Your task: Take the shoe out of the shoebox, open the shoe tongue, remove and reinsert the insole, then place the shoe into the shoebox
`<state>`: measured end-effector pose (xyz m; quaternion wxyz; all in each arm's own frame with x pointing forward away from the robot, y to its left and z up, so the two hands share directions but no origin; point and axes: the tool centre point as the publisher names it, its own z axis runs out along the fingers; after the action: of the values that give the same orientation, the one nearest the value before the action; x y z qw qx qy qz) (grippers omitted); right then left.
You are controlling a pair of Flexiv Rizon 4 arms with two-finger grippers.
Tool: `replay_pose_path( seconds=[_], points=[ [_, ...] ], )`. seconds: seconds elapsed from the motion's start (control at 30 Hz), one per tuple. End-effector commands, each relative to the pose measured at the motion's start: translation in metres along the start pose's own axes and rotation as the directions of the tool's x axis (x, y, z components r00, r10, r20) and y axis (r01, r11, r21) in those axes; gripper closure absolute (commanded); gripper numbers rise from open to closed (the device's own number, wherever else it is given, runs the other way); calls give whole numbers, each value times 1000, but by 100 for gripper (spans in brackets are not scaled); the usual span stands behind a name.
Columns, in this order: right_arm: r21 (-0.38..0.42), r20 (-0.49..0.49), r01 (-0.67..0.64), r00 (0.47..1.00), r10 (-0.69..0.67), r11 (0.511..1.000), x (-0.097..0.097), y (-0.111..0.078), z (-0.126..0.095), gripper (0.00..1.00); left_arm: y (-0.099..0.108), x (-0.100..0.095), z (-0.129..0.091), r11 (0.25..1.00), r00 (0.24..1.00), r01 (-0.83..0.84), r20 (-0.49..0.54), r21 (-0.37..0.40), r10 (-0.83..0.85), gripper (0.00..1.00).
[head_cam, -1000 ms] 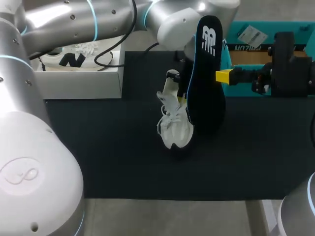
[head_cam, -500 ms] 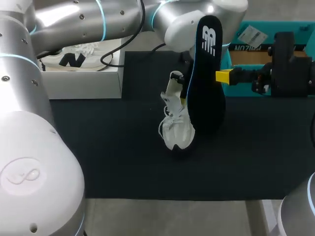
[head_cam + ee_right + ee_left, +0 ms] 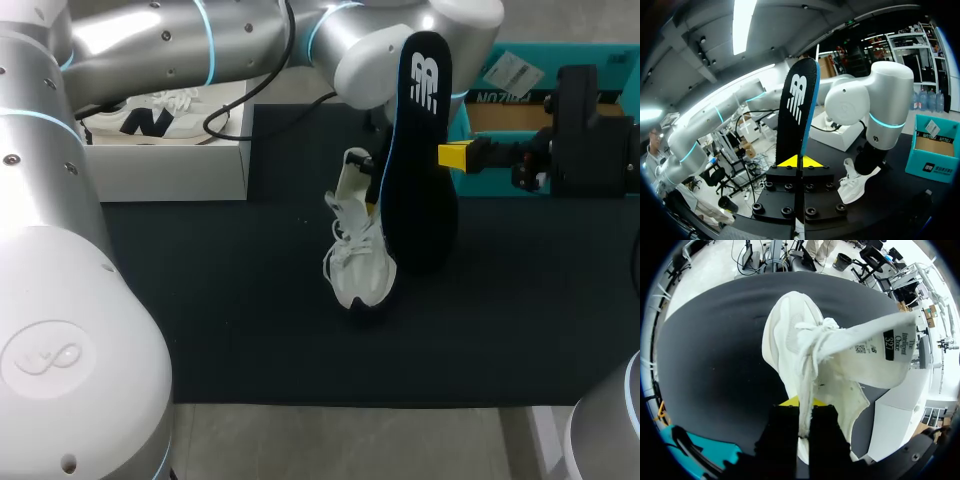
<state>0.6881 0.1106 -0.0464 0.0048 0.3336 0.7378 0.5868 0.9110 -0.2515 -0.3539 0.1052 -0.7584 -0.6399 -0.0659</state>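
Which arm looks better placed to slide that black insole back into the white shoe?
Right, probably. The right gripper is shut on the insole, held upright beside the shoe, while the left gripper is occupied gripping the shoe.

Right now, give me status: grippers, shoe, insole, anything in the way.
Left gripper shut on shoe, tongue folded out. Right gripper shut on insole, upright, out of the shoe, beside it. Nothing visible between them.
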Motion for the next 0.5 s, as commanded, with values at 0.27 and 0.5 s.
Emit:
replay_pose_path(
  seconds=[0.27, 0.5],
  points=[
    [-2, 4, -1, 1000, 1, 1000, 0, -1, 3, 100, 5, -7, 13, 1000, 1000, 13, -20, 15, -13, 100],
    [-2, 4, -1, 1000, 1, 1000, 0, -1, 3, 100, 5, -14, 22, 998, 1000, 11, -5, 57, -11, 49]
  ],
)
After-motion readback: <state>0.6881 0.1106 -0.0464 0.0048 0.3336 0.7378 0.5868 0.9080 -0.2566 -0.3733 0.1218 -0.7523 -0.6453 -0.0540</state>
